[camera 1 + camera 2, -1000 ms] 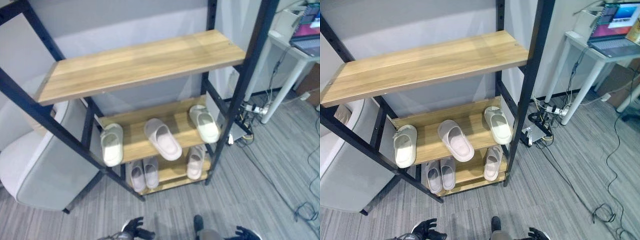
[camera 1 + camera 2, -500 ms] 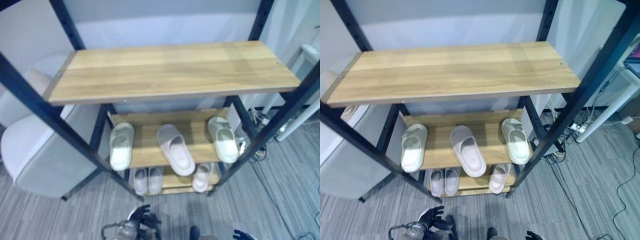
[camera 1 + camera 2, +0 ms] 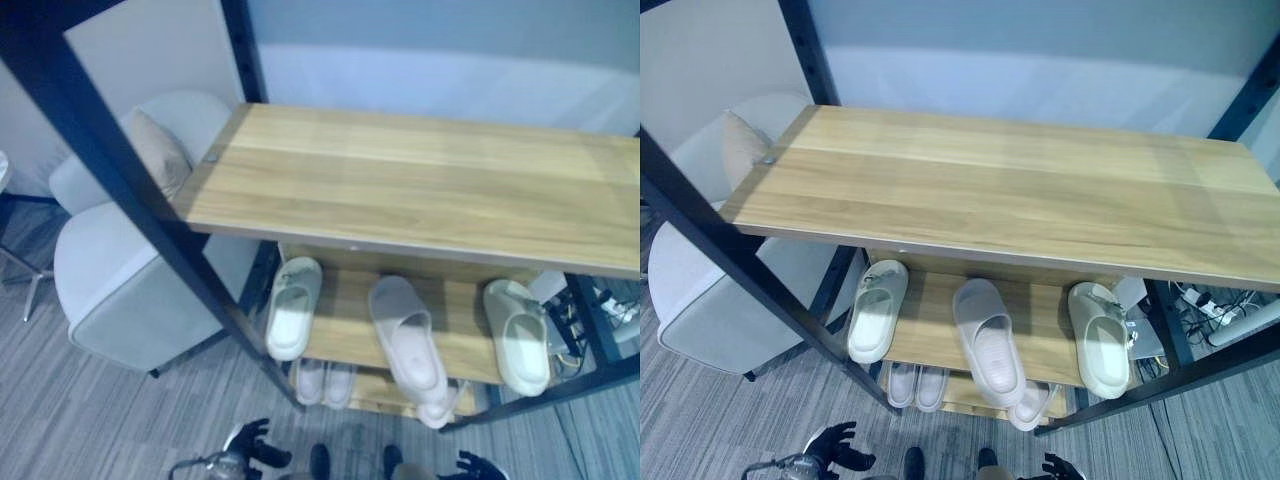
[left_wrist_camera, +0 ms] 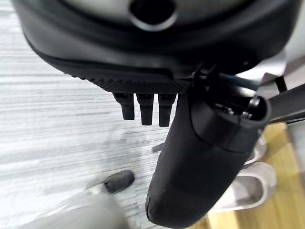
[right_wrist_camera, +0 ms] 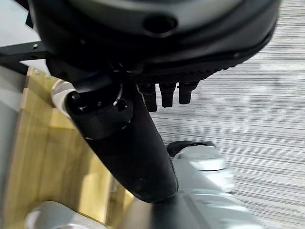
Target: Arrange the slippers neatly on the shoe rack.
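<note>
The rack [image 3: 1020,200] has pale wood shelves on black posts. The slippers [image 3: 878,322] are cream and pinkish-white. The floor [image 3: 710,420] is grey-striped, the chair [image 3: 700,300] pale grey.

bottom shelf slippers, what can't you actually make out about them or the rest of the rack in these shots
- Pale slippers on the wooden bottom shelf: in the eye views only their heels show; the wooden middle shelf covers the rest.
- Cream slipper at the middle shelf's right end: its toe is under the wide wooden top shelf.
- Right hand: cut off by the right eye view's lower edge.
</note>
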Controlling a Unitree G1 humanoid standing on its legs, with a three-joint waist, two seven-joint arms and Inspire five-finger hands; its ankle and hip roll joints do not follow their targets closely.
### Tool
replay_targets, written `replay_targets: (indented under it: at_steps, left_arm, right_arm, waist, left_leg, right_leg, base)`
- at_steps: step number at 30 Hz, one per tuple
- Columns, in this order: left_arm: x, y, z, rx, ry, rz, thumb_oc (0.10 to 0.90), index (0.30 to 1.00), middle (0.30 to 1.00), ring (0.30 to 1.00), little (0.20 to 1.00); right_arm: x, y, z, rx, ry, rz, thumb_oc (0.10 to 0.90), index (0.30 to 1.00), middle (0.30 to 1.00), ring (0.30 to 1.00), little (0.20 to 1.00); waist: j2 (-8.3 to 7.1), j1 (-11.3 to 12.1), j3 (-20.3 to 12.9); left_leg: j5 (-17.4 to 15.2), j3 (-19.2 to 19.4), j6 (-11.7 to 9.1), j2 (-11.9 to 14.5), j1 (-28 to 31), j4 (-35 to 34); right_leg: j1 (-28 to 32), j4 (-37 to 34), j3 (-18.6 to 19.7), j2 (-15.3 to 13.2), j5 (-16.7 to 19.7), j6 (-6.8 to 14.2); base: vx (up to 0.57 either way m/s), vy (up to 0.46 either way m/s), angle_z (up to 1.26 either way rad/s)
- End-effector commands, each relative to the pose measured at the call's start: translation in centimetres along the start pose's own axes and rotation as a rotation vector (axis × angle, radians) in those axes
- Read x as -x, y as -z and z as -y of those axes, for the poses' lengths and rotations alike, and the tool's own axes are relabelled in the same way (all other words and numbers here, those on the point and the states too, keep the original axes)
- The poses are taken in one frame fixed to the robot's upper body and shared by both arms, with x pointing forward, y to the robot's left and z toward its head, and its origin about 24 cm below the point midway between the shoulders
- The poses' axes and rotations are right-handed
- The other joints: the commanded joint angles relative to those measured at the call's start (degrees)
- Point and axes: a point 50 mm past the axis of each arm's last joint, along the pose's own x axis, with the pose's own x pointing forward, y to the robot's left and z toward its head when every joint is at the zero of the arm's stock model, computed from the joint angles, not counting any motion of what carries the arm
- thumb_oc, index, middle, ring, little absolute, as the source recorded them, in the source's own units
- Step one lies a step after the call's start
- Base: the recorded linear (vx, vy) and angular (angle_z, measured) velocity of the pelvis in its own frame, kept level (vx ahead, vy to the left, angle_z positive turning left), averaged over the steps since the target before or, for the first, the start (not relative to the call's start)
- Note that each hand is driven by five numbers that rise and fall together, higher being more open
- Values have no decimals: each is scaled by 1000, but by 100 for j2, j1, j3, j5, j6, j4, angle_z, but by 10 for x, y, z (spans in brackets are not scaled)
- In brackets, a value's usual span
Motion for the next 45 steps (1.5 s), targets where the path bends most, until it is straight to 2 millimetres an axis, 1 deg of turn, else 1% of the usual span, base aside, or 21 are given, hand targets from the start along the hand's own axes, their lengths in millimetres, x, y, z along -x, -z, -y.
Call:
replay_targets:
  at_steps: [1, 4, 5, 7, 8, 9, 11, 12, 17, 20, 22, 23, 24, 26, 27, 29, 30, 35, 36, 39, 45]
  left_arm:
    - [-6, -49, 8, -4, 22, 159, 800, 900, 900, 900, 900]
    - [-6, -59, 10, 4, 29, 193, 800, 900, 900, 900, 900]
    - [-6, -66, 13, -7, 40, 216, 800, 900, 900, 900, 900]
    - [-6, -69, 17, -32, 57, 228, 800, 900, 900, 900, 900]
    - [-6, -69, 17, -32, 57, 228, 800, 900, 900, 900, 900]
    - [-6, -70, 19, -43, 60, 228, 800, 900, 900, 900, 900]
    - [-6, -70, 21, -51, 65, 224, 800, 900, 900, 900, 900]
    - [-6, -70, 23, -64, 69, 219, 800, 900, 900, 900, 900]
    - [-6, -77, 15, -57, 37, 250, 800, 900, 900, 900, 900]
    - [-4, -93, 6, -39, 18, 324, 800, 900, 900, 900, 900]
    - [-1, -102, -1, -8, 2, 385, 800, 900, 900, 900, 900]
    - [-1, -102, -1, -8, 2, 384, 800, 900, 900, 900, 900]
    - [4, -110, -3, 10, 12, 450, 800, 900, 900, 900, 900]
    - [9, -114, -5, 19, 10, 495, 800, 900, 900, 900, 900]
    - [20, -127, -12, 22, 8, 596, 800, 900, 900, 900, 900]
    - [24, -131, -13, 23, 12, 627, 800, 900, 900, 900, 900]
    - [33, -139, -19, 25, -1, 695, 800, 900, 900, 900, 900]
    - [50, -149, -27, 17, -28, 805, 800, 900, 900, 900, 900]
    - [63, -157, -31, 5, -33, 878, 800, 900, 900, 900, 900]
    - [79, -165, -35, 12, -28, 968, 800, 900, 900, 900, 900]
    - [103, -184, -39, 17, -24, 1113, 800, 900, 900, 900, 900]
  right_arm:
    - [2, -7, 12, -17, 20, 66, 800, 900, 900, 900, 900]
    - [3, -4, 13, -27, 27, 59, 800, 900, 900, 900, 900]
    - [3, 0, 14, -31, 34, 45, 800, 900, 900, 900, 900]
    - [4, 4, 16, -42, 35, 29, 800, 900, 900, 900, 900]
    - [4, 4, 16, -42, 35, 29, 800, 900, 900, 900, 900]
    - [4, 6, 15, -47, 33, 16, 800, 900, 900, 900, 900]
    - [4, 7, 16, -46, 33, 9, 800, 900, 900, 900, 900]
    - [3, 4, 15, -45, 34, 9, 800, 900, 900, 900, 900]
    - [-1, -13, 10, -15, 22, 56, 800, 900, 900, 900, 900]
    - [-2, -17, 7, -12, 19, 69, 800, 900, 900, 900, 900]
    - [-1, -12, 8, -12, 23, 62, 800, 900, 900, 900, 900]
    - [-1, -12, 8, -13, 22, 61, 800, 900, 900, 900, 900]
    - [0, -8, 8, -22, 27, 52, 800, 900, 900, 900, 900]
    - [1, -4, 10, -29, 35, 47, 800, 900, 900, 900, 900]
    - [2, -6, 14, -48, 51, 64, 800, 900, 900, 900, 900]
    - [2, -7, 14, -52, 50, 73, 800, 900, 900, 900, 900]
    - [2, -7, 15, -62, 56, 83, 800, 900, 900, 900, 900]
    - [3, -5, 14, -47, 54, 86, 800, 900, 900, 900, 900]
    - [4, -3, 15, -42, 54, 85, 800, 900, 900, 900, 900]
    - [5, 1, 15, -36, 51, 76, 800, 900, 900, 900, 900]
    - [5, 0, 13, -15, 35, 77, 800, 900, 900, 900, 900]
  waist:
    - [-57, 80, 61]
    - [-76, 62, 167]
    - [-129, -26, 202]
    - [-218, -121, 150]
    - [-217, -122, 151]
    - [-218, -202, 56]
    - [-151, -270, 13]
    - [-84, -343, -31]
    - [-80, -303, 49]
    - [-43, -204, 163]
    - [-12, -55, 110]
    - [-22, -60, 122]
    - [-66, 45, 45]
    - [-72, 115, -52]
    - [-59, 160, -95]
    - [-62, 171, -90]
    - [-37, 186, -90]
    - [-11, 223, -95]
    - [7, 246, -105]
    - [20, 266, -130]
    - [16, 291, -172]
  left_leg:
    - [106, 106, -551, 603, -920, 780]
    - [100, 89, -545, 608, -1051, 967]
    - [-114, 151, -505, 512, -1008, 1239]
    - [-478, 164, -456, 320, -904, 1625]
    - [-481, 162, -457, 321, -905, 1630]
    - [-725, 47, -448, 148, -648, 1511]
    - [-839, -13, -405, 90, -386, 1276]
    - [-830, -13, -336, 79, -227, 848]
    - [-699, 180, -264, 92, -286, 507]
    - [-595, 316, -190, 203, -401, 520]
    - [-504, 421, -195, 239, -490, 469]
    - [-513, 416, -194, 230, -467, 470]
    - [-420, 443, -230, 204, -462, 424]
    - [-360, 481, -264, 213, -444, 355]
    - [-203, 441, -333, 262, -423, 187]
    - [-171, 404, -344, 267, -412, 147]
    - [-105, 346, -374, 290, -390, 66]
    - [-90, 273, -382, 282, -263, -3]
    - [-33, 236, -379, 281, -233, -8]
    - [-27, 192, -390, 282, -162, -48]
    - [-18, 103, -407, 284, -27, -144]
  right_leg:
    - [138, 422, 39, 232, -874, 50]
    - [79, 479, -66, 261, -838, -17]
    - [-10, 511, -165, 212, -773, -48]
    - [-108, 474, -254, 99, -646, -40]
    - [-106, 475, -255, 100, -647, -40]
    - [-207, 422, -251, 86, -575, -1]
    - [-247, 404, -263, 122, -557, 46]
    - [-367, 414, -203, 157, -463, 110]
    - [-740, 413, -107, 43, -196, 326]
    - [-846, 845, -191, -10, -327, 408]
    - [-552, 911, -459, -104, -477, 412]
    - [-526, 913, -464, -113, -492, 416]
    - [-302, 703, -545, -144, -510, 408]
    - [-148, 375, -553, -118, -535, 370]
    - [-13, -2, -539, -24, -475, 302]
    - [35, -89, -565, -11, -452, 290]
    - [114, -226, -651, 17, -405, 282]
    - [257, -332, -782, 27, -367, 274]
    - [278, -351, -815, 51, -316, 255]
    - [359, -378, -874, 75, -337, 232]
    - [495, -413, -955, 100, -377, 204]
  base:
    - [-182, -179, 36]
    - [-216, -113, 44]
    - [-201, -32, 42]
    - [-189, -20, 32]
    - [-103, 25, 23]
    - [-38, 59, 23]
    - [-8, 79, 16]
    - [-7, 102, 2]
    - [-92, 87, -29]
    - [-182, 40, -40]
    - [-152, 5, -39]
    - [-74, -35, -35]
    - [-28, -36, -22]
    - [-79, -77, -14]
    - [-109, -101, -3]
    - [-71, -64, -3]
    - [-49, -39, 8]
    - [-6, -14, 14]
    - [-1, 5, 11]
    - [14, 1, 17]
    - [20, 0, 13]
